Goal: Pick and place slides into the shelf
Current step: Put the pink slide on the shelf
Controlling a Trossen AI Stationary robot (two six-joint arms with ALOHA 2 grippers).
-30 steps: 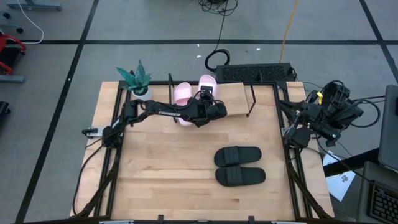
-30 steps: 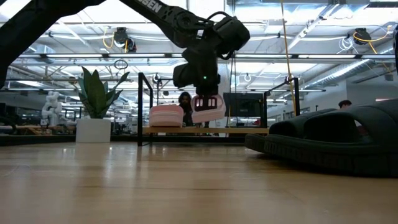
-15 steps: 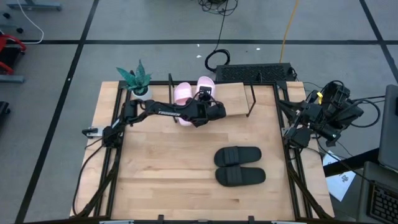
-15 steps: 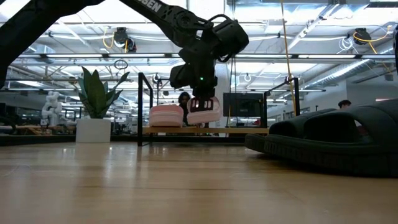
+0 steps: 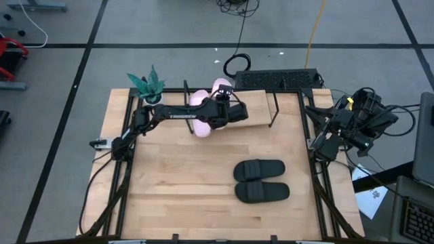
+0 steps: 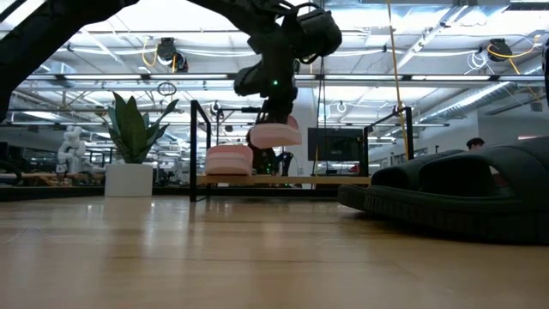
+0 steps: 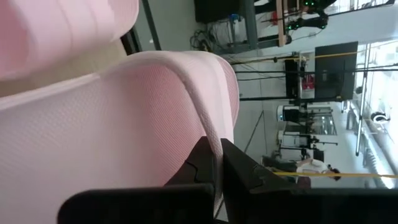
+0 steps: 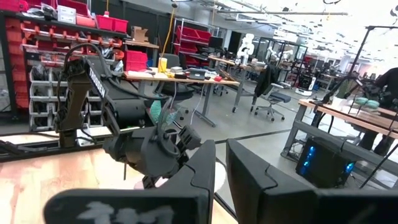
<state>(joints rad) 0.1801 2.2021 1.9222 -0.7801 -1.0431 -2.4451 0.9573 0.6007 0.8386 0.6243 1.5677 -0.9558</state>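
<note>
You're holding the second pink slide (image 6: 274,135) above the shelf (image 6: 283,180), left gripper (image 5: 222,103) pinching its edge. That thin grip risks slipping, knocking the shelved pink slide (image 6: 228,160) beside it.

One slide (image 6: 228,160) on shelf (image 6: 283,180); another (image 6: 275,135) above it.

The high view looks straight down on the whole table (image 5: 203,203). The low view looks level across it, and both views show the shelf (image 6: 283,180). The left wrist view sits right against a pink slide (image 7: 112,124).
</note>
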